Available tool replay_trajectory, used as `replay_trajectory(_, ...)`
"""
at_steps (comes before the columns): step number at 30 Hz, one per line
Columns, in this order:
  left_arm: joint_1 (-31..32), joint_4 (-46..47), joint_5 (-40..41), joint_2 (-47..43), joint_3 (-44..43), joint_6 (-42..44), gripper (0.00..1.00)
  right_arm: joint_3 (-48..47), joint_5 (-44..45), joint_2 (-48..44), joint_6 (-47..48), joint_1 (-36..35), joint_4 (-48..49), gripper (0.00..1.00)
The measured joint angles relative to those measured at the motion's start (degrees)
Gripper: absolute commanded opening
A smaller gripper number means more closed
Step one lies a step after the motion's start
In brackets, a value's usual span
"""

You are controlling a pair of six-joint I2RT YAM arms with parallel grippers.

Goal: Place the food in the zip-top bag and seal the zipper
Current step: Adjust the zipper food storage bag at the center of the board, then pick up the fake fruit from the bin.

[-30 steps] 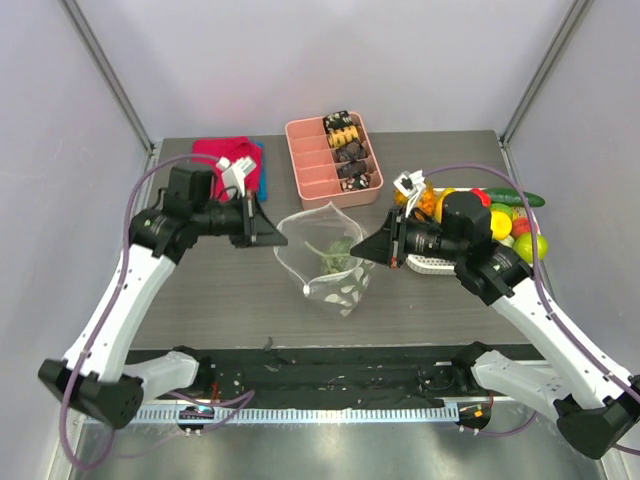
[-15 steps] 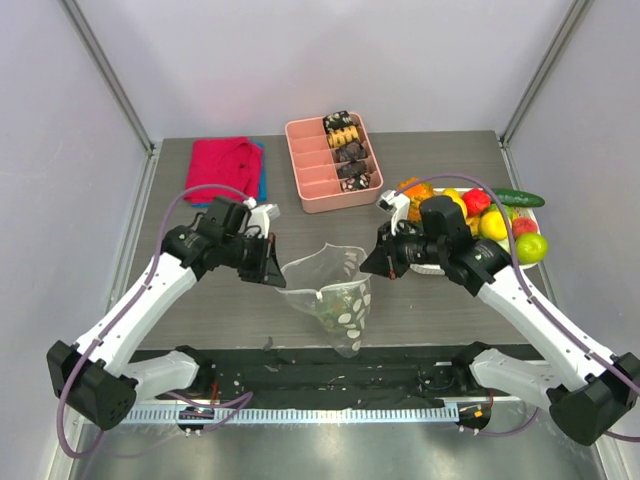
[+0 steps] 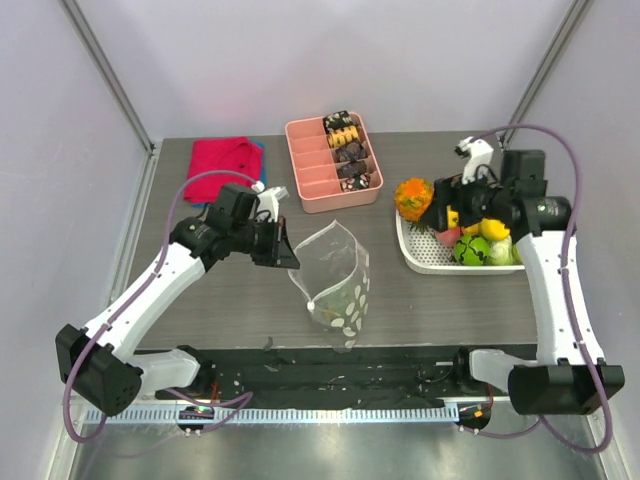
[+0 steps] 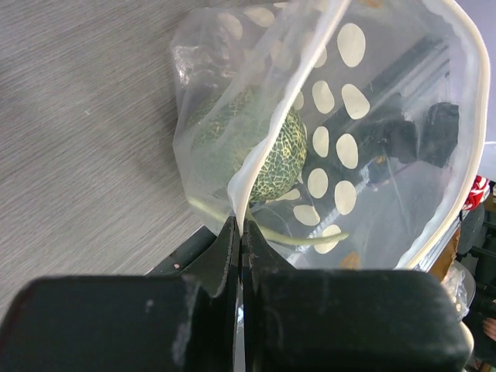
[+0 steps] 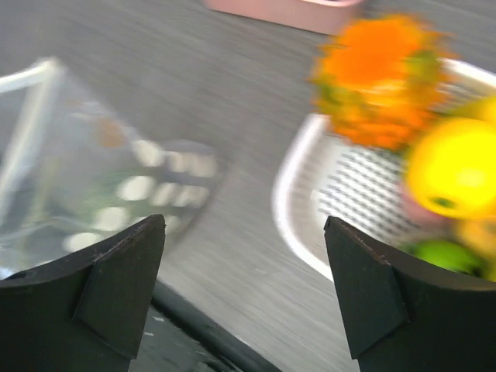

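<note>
My left claw (image 4: 239, 226) pinched the rim of the zip-top bag (image 3: 335, 275) at table centre. If that thin grip slipped, the mouth would slump shut. A netted green melon (image 4: 263, 155) lay inside. My right claw (image 5: 242, 232) hung spread and empty over the white basket (image 3: 412, 255) at right, which held a bright green fruit (image 3: 467, 250) among others.

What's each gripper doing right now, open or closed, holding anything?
Left gripper: closed on the zip-top bag at its rim.
Right gripper: open, holding nothing.
</note>
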State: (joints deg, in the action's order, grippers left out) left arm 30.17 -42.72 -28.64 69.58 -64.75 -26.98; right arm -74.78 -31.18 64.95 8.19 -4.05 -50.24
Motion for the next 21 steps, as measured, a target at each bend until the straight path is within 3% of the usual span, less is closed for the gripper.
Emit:
replay_trajectory(3,0.35,0.37,0.02,0.17,-0.52,-0.13,0.0,-5.44,1.49,4.07,8.33,9.75,-6.34,0.93)
replay_trajectory(10,0.85,0.96,0.02,0.37,-1.2,-0.24,0.0,-7.17,7.5,13.75,21.55,26.29,-15.17,1.0)
replay_trajectory(21,0.98,1.09,0.09,0.55,-1.64,-0.2,0.0,-8.55,14.45,23.37,22.16,28.92,-13.27,1.0)
